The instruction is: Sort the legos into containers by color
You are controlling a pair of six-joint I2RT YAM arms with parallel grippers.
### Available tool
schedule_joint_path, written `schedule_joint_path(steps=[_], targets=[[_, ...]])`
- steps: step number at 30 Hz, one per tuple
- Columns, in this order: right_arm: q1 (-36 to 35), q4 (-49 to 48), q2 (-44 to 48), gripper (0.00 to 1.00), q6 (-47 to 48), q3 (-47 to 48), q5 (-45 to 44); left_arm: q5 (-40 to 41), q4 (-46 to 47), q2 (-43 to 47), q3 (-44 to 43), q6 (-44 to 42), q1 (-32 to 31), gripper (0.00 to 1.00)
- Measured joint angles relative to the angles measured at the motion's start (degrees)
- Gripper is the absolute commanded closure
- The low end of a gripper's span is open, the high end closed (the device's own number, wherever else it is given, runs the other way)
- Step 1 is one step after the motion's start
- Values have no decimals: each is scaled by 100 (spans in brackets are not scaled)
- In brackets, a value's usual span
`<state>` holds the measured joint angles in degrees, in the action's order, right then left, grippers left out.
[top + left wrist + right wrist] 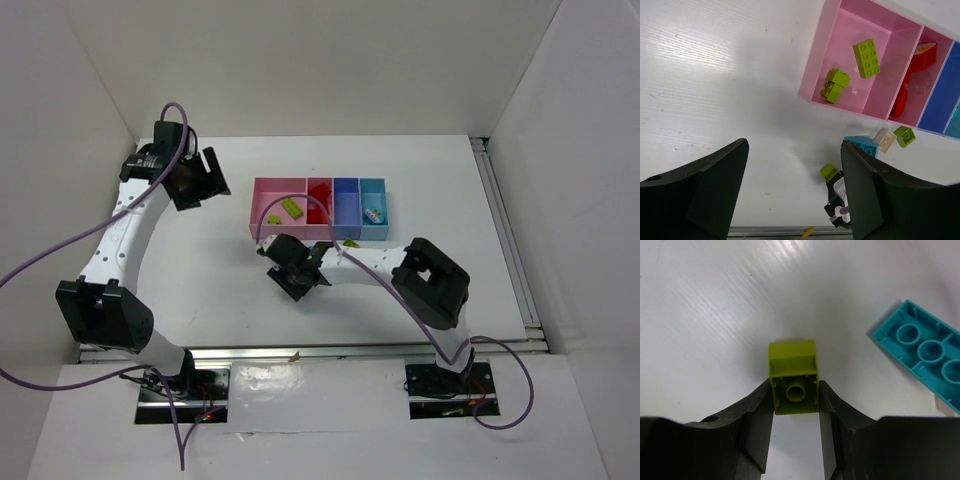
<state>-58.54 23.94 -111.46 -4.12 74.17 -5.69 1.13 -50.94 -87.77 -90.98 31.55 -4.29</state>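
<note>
- The left gripper (200, 178) hangs over the far left of the table (200, 260), jaws spread wide and empty; its arm rises bent from the near-left base and takes no part in this step
- Step in hand, by my judgement: picking up a loose lime green brick (792, 371). The right gripper (796, 395) is clenched on it, a finger on each side, just near of the containers; I cannot tell if the brick has left the surface
- Next comes a lift, a short carry far over the rim, and a release into the wide pink bin (815, 55), where other lime bricks (866, 58) lie
- The right arm stretches low and leftward from its near-right base, wrist turned down
- Right of the held brick, a cyan brick (922, 357), a cream brick (885, 139) and a small lime piece (904, 136) lie loose beside the bins' near wall
- Further right are the narrow pink bin (319, 188) holding red pieces (920, 62), the blue bin (346, 205) and the cyan bin (373, 190)
</note>
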Motion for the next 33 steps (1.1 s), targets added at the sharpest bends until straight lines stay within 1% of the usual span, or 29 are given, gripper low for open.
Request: schedule_joint_path(steps=[5,7,15,18,21,22,23,24,27,28,30,31,33], targets=[[76,-28,160,67,-4,11,-254,-35,0,0,0,-15,127,15],[223,76,323,67,-48,197,-308,-42,0,0,0,-15,229,15],[1266,-33,299,67,-280,1978,-426,-11,-2,24,2,13,555,15],[1497,-109,-105,67,-341,2667,-437,-44,-2,70,50,13,599,15],[1558,-210,-660,66,-372,3150,-396,-105,-2,114,116,13,603,15],[1558,-223,-837,60,-376,3263,-380,-125,-4,125,136,13,603,15],[1556,-188,-1049,51,-398,3440,-372,-138,-9,127,142,13,603,15],[1558,-186,-1287,35,-417,3646,-348,-144,-9,127,142,13,603,15],[1569,31,-1956,23,-507,4402,-354,-155,-7,129,142,9,603,15],[1569,72,-2068,20,-544,4538,-380,-160,-7,129,144,9,603,15],[1574,118,-2041,20,-579,4476,-437,-162,-7,129,146,9,603,15],[1591,35,-1906,20,-614,4264,-459,-164,-7,129,149,9,603,15],[1606,-103,-1462,24,-664,3668,-525,-168,-7,129,149,9,603,15]])
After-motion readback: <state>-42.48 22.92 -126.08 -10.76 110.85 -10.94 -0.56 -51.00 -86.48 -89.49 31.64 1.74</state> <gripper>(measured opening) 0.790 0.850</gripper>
